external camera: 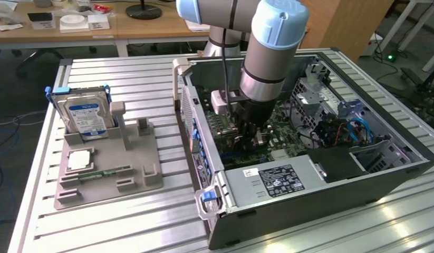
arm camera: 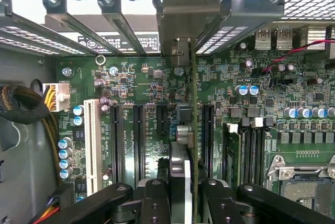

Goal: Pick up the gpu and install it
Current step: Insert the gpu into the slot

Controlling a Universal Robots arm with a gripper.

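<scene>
I see the gpu (arm camera: pixel 192 93) edge-on in the wrist view, as a thin green board edge running away from the gripper. Its silver-grey metal bracket (arm camera: pixel 191 14) stands at the far end, against the case's rear slot openings. My gripper (arm camera: pixel 183 195) is shut on the card, with one black finger (arm camera: pixel 155 198) on either side of it. The card hangs over the green motherboard (arm camera: pixel 152 82), close beside a long black expansion slot (arm camera: pixel 207 135); whether it sits in a slot I cannot tell. In the exterior view my gripper (external camera: pixel 246 134) reaches down inside the open computer case (external camera: pixel 308 203).
A grey fixture tray (external camera: pixel 125 158) stands at the exterior view's left, holding the silver hard drive with blue label (external camera: pixel 86 113), a chip (external camera: pixel 81 158) and a slim green memory stick (external camera: pixel 100 172). Inside the case lie the power supply (external camera: pixel 273 182) and cables (external camera: pixel 350 132).
</scene>
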